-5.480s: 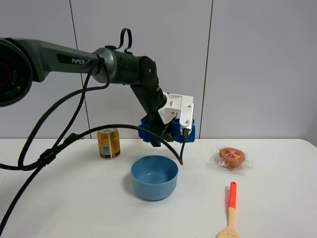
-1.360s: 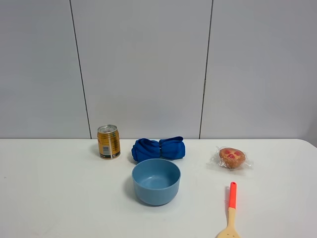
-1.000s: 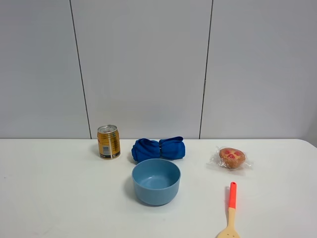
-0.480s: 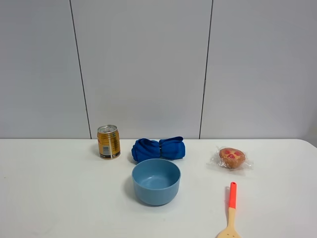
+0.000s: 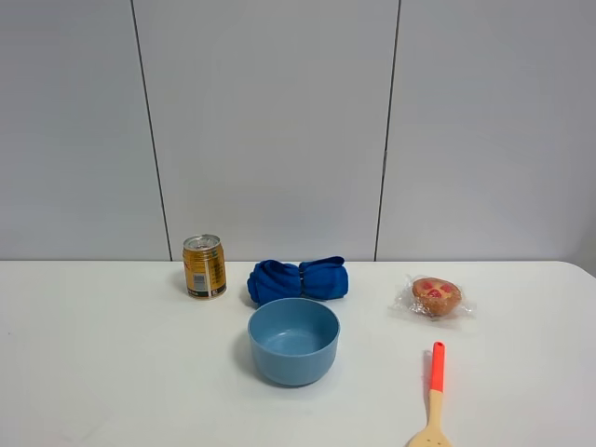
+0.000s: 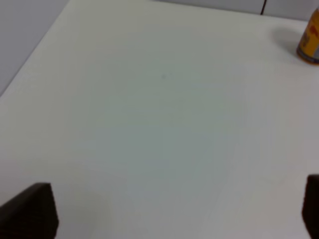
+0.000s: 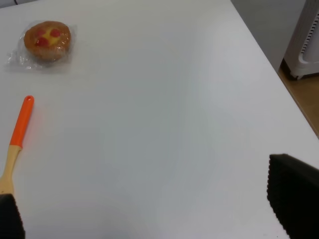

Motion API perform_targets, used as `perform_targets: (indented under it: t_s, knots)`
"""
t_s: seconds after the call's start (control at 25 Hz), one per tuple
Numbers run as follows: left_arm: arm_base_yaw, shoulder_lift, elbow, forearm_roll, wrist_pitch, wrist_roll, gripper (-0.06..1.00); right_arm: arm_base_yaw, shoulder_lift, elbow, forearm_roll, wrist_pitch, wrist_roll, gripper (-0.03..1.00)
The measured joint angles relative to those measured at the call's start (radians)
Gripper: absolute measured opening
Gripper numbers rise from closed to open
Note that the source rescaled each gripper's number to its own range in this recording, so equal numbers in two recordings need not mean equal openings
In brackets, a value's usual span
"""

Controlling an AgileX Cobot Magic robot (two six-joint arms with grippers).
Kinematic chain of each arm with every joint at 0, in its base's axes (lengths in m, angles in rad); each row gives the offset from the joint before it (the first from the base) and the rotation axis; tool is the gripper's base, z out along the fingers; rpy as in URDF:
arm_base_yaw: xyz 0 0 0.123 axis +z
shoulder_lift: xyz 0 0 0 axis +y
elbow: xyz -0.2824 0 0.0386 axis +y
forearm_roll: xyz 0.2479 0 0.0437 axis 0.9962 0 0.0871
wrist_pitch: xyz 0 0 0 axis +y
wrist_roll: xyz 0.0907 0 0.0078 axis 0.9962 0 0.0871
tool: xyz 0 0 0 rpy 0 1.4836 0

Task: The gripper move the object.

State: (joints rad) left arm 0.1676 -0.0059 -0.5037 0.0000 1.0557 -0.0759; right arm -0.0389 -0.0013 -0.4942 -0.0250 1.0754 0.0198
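My left hand (image 6: 169, 219), open and empty, hangs nearer the towel (image 5: 298, 279), which lies lengthwise just behind the bowl (image 5: 293, 340).

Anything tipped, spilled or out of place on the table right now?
Nothing stands out. The can is upright, the rolled blue cloth lies behind the empty blue bowl, and the wrapped pastry and spatula lie flat.
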Motion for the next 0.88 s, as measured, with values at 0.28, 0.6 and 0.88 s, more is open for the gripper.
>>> perform_targets:
  t_s: [0.28, 0.6, 0.88]
  knots:
    - [0.0, 0.0, 0.0, 0.0, 0.0, 0.007, 0.99, 0.0, 0.0, 0.0, 0.0, 0.0, 0.0, 1.0]
    - [0.0, 0.0, 0.0, 0.0, 0.0, 0.007, 0.99, 0.0, 0.0, 0.0, 0.0, 0.0, 0.0, 1.0]
    - [0.0, 0.0, 0.0, 0.0, 0.0, 0.007, 0.99, 0.0, 0.0, 0.0, 0.0, 0.0, 0.0, 1.0]
